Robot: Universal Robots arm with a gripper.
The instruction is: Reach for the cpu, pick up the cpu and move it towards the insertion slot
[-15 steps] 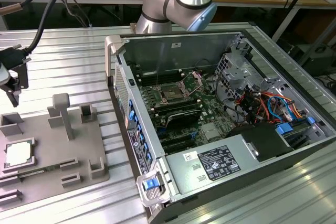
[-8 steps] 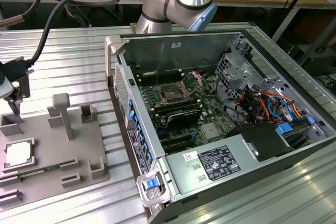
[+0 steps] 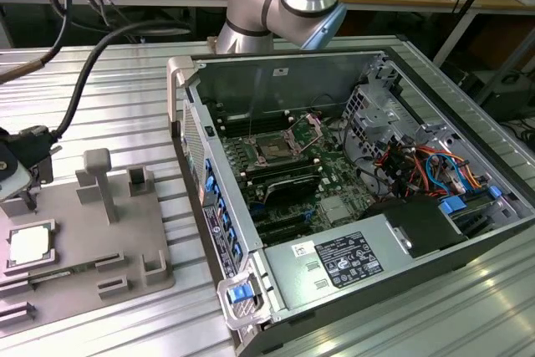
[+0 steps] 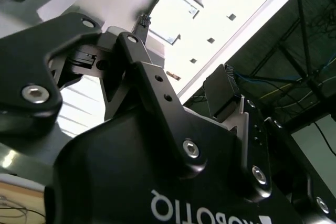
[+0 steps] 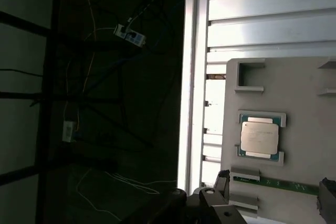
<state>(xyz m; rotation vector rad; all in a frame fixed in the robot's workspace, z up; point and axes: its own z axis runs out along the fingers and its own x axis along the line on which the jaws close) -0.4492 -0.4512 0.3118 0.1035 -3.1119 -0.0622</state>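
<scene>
the cpu [image 3: 29, 244] lies flat, silvery top up, in a shallow square nest of the grey fixture plate [image 3: 125, 248], at the exterior view's left; the first wrist view shows it there too [image 5: 259, 136]. the gripper [image 3: 30, 198] hangs just above the chip's far edge, apart from it; it is partly open. well apart, inside the open computer case [image 3: 194, 135], sits the insertion slot [image 3: 274, 148], bracket raised.

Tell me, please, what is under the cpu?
The cpu lies in a framed recess of the grey fixture plate, which rests on the ribbed metal table. The recess floor beneath it is covered.
</scene>
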